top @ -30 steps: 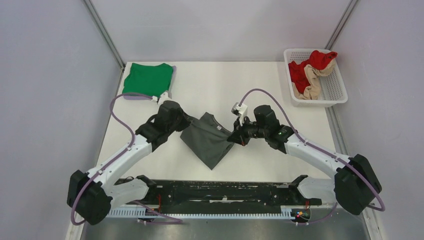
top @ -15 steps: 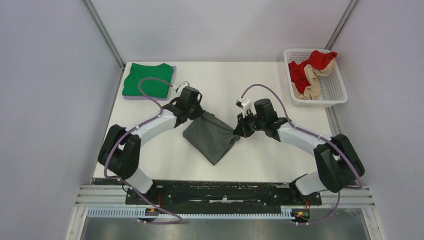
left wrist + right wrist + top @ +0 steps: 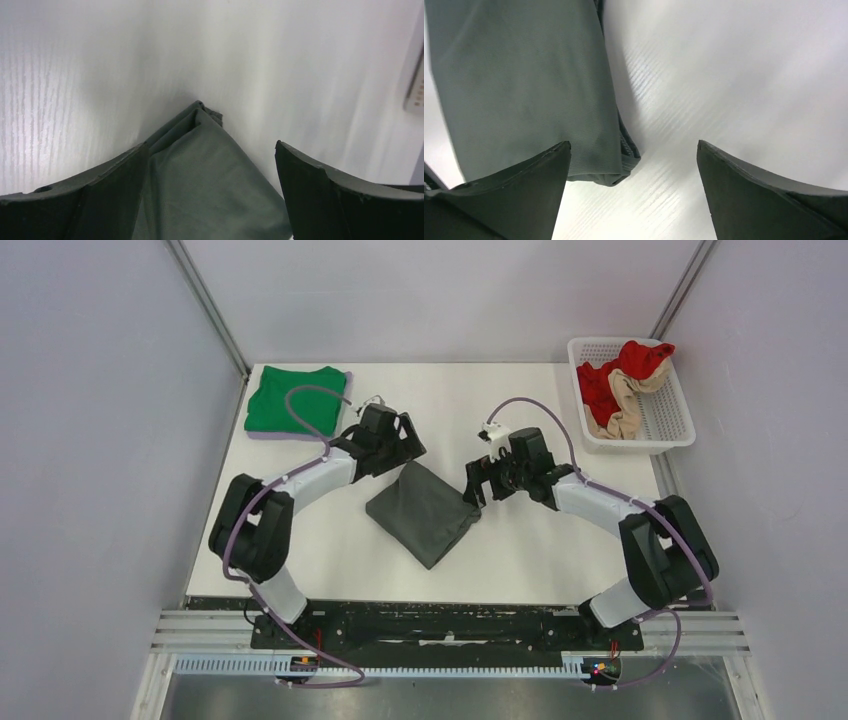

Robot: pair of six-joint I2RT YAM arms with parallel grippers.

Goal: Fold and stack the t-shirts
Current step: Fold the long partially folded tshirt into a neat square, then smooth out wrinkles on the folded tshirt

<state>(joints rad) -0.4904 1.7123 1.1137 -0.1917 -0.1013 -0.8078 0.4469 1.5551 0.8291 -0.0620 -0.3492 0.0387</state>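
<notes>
The dark grey t-shirt (image 3: 425, 512) lies folded into a compact diamond shape at the middle of the table. My left gripper (image 3: 407, 447) hangs open just above its far corner, and in the left wrist view that corner (image 3: 202, 175) lies loose between the spread fingers (image 3: 100, 200). My right gripper (image 3: 477, 485) stands open over the shirt's right corner. The right wrist view shows this corner's folded hem (image 3: 524, 75) below the left finger (image 3: 504, 200), untouched. The green t-shirt (image 3: 296, 400) lies folded at the far left corner of the table.
A white lattice basket (image 3: 640, 445) at the far right holds a red garment (image 3: 605, 380) and a beige one (image 3: 628, 405). A lilac edge (image 3: 262, 436) shows under the green shirt. Grey walls stand close on both sides.
Both grippers carried the grey shirt's corners away from the arm bases, then opened and let go. The shirt now lies flat and folded.
</notes>
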